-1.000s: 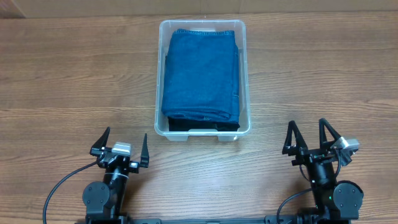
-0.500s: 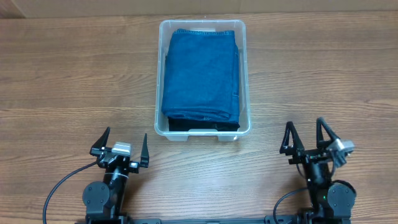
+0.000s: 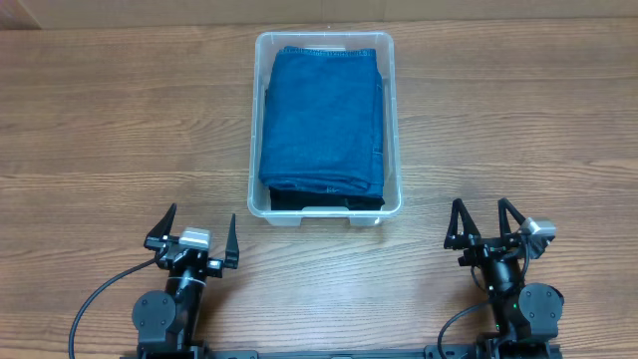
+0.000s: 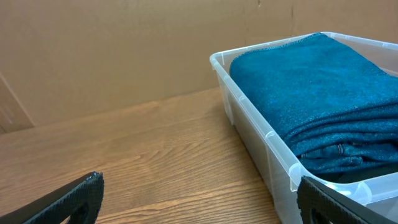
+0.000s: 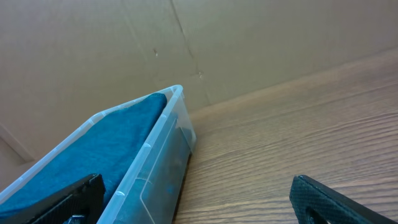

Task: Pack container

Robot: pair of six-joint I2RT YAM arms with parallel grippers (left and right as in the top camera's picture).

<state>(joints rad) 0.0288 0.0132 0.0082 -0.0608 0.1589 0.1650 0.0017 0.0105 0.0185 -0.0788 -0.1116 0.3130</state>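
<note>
even, soft light from above, faint shadows, no glare; wrist views slightly soft, near end effector tips blurred.

Readable text, labels, brands, numbers, signs: none in any view.
- Container, upper centre of the overhead frame: clear plastic, no lettering legible.
- Blue cloth inside it: no tag or print that can be read.
- Table: wood grain only.
- Brown wall, upper part of both wrist frames: no writing legible.
</note>
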